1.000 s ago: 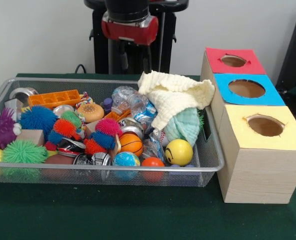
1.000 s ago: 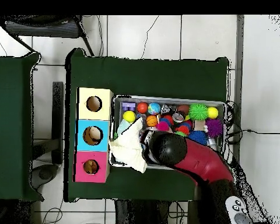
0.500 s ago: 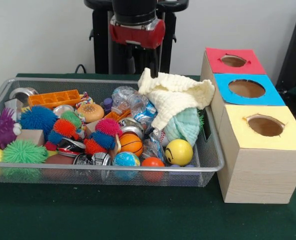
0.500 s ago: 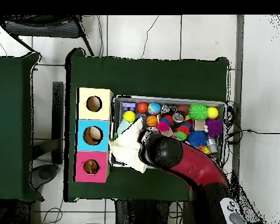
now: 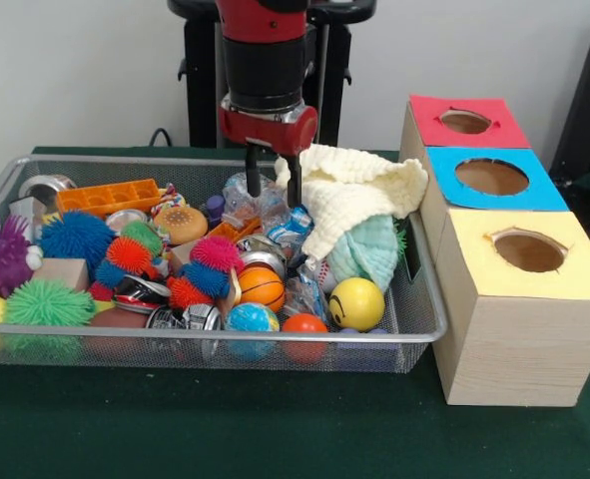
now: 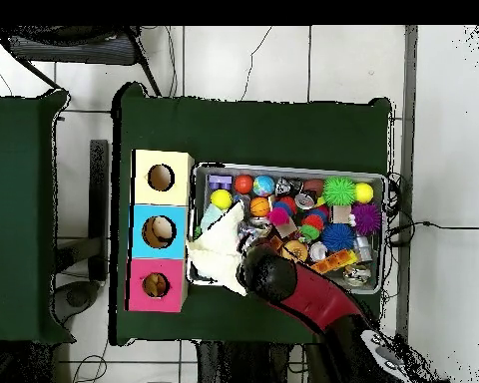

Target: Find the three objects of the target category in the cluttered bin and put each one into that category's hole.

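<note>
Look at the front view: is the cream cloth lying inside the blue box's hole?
No. The cloth is draped over clutter at the bin's end, beside the blue box, whose hole shows open.

wire mesh bin (image 5: pixel 414 299), knitted cloth (image 5: pixel 359 190), seemingly wooden boxes (image 5: pixel 514 344)

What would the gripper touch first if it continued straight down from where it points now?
Probably the crushed clear plastic bottle under the open gripper; one finger might brush the cream cloth edge. Depth is unclear.
</note>
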You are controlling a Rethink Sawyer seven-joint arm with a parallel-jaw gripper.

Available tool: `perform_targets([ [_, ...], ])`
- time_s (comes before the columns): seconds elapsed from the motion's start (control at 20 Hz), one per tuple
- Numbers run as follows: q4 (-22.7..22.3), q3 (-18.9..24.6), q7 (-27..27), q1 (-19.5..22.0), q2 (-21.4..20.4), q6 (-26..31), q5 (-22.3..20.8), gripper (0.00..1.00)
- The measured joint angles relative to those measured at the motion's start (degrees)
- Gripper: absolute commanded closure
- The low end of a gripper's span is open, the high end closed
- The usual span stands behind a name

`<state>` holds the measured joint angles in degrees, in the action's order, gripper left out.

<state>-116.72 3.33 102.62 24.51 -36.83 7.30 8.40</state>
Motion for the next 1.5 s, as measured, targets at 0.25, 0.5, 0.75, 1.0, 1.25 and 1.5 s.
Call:
perform_targets([
  [0.25,-3.62,0.64,0.12,-0.12,1.0,0.13,2.54,0.0],
  [0.5,-5.59,0.65,0.12,-1.37,0.54,1.21,4.92,0.0],
  [0.75,-6.58,0.73,0.12,-2.37,0.35,1.5,6.26,0.0],
  [1.0,-6.58,1.5,0.12,-1.59,1.95,1.04,6.37,0.0],
  [1.25,-6.36,3.23,0.12,0.63,6.7,-2.72,6.39,0.0],
  [1.5,-4.6,3.36,0.12,1.31,10.23,-5.49,5.51,0.0],
])
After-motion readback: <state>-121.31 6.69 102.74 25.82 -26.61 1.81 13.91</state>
